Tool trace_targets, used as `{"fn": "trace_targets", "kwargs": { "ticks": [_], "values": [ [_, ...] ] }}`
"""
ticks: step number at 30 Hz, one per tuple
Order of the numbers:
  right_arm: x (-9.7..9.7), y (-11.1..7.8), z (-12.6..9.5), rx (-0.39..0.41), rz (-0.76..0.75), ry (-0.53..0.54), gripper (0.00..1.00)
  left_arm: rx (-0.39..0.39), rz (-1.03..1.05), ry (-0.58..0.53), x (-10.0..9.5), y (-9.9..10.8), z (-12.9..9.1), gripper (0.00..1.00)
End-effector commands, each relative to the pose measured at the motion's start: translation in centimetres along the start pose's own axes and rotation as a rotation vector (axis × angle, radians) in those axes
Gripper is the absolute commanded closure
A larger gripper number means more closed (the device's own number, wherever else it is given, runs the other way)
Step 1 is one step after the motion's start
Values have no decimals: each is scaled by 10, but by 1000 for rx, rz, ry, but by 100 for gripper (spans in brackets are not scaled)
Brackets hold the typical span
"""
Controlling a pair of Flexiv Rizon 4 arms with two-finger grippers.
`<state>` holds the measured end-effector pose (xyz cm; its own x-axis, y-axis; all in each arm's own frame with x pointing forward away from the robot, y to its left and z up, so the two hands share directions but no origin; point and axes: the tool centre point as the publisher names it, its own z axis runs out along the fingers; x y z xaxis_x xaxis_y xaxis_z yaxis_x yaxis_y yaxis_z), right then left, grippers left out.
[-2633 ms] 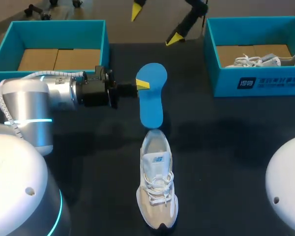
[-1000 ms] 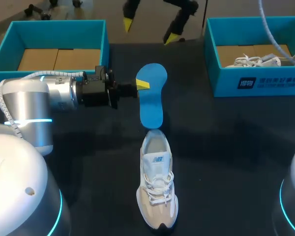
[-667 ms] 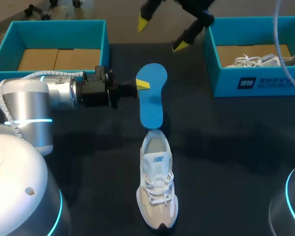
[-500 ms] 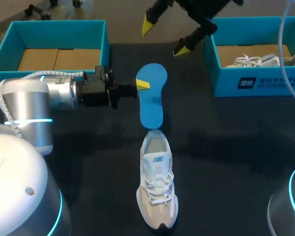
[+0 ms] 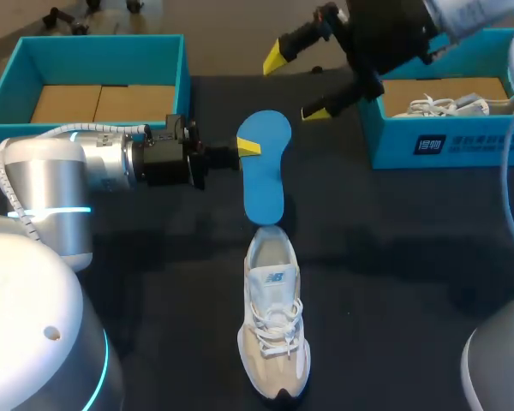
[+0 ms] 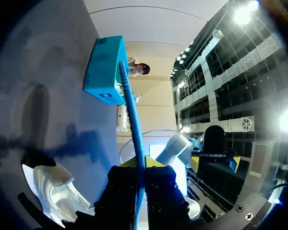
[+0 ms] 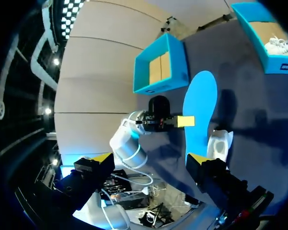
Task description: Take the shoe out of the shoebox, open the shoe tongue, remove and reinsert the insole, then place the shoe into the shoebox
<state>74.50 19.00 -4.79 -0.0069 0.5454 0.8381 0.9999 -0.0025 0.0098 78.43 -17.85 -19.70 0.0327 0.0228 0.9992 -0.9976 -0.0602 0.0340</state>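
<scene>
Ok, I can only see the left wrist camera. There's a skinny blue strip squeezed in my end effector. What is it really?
Observer: In the head view it is a flat blue foam insole, seen face-on. The left end effector pinches its side edge, and its lower end is at the heel opening of the white lace-up sneaker.
Operator: Where's my other arm? I can't see it.
Observer: The right end effector hovers open over the table's far side, holding nothing, near the teal cardboard shoebox on the right.
Operator: Is there another box?
Observer: Yes, a second teal shoebox sits at far left, with only brown cardboard showing inside.
</scene>
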Motion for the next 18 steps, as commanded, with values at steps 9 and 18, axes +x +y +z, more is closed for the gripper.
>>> {"fn": "trace_targets", "kwargs": {
  "ticks": [9,18],
  "values": [
    [-24,-6,13,-24,13,508,0,2,0,-3,0,1,0,100],
    [-34,-8,12,-34,32,582,0,2,0,-3,0,1,0,100]
  ]
}}
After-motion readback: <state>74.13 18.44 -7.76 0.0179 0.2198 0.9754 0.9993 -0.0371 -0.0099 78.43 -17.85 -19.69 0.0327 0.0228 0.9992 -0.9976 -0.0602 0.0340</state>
